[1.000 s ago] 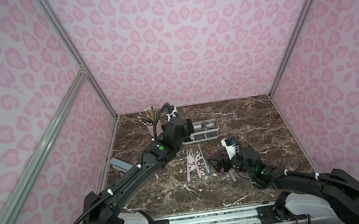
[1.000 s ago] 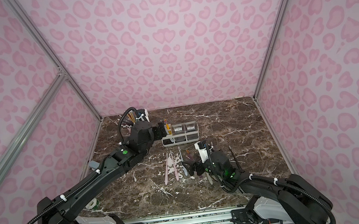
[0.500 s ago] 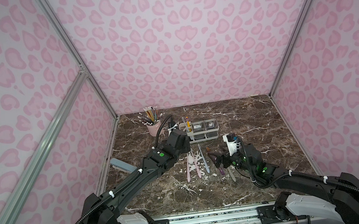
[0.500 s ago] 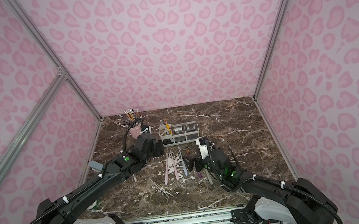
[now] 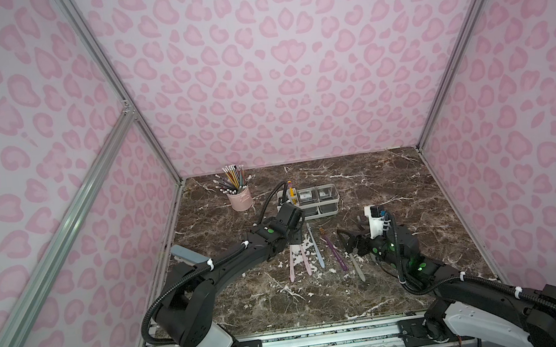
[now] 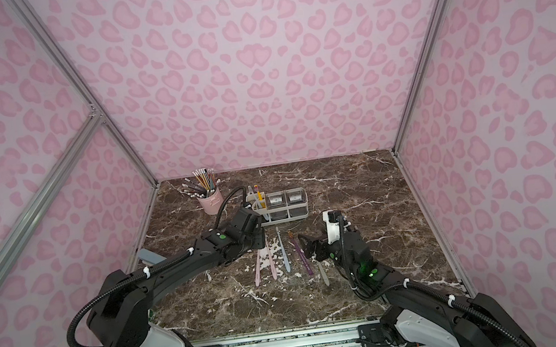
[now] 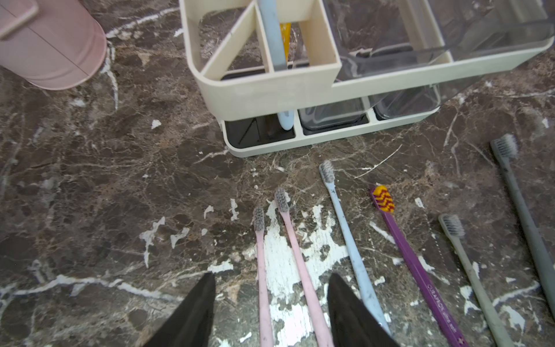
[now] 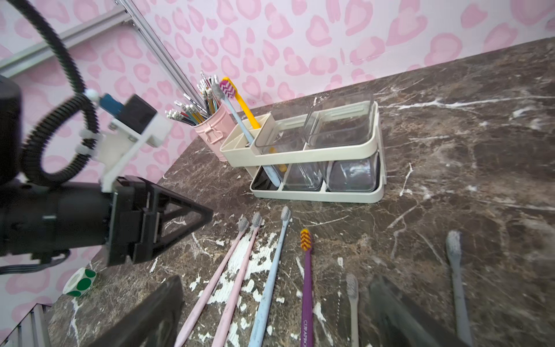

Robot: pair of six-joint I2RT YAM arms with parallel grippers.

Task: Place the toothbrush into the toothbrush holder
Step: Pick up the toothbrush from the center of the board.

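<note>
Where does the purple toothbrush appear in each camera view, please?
In a top view: the purple toothbrush lies flat beside the light blue toothbrush.
In a top view: same spot.
Left wrist: it lies between the light blue toothbrush and a grey toothbrush.
Right wrist: same neighbours.
Shared landmark: the toothbrush holder, which its bristles point toward.

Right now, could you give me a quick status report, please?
Left gripper open over two pink plastic toothbrushes. Right gripper open, empty. White open-frame plastic toothbrush holder holds two brushes. Nothing blocking.
</note>
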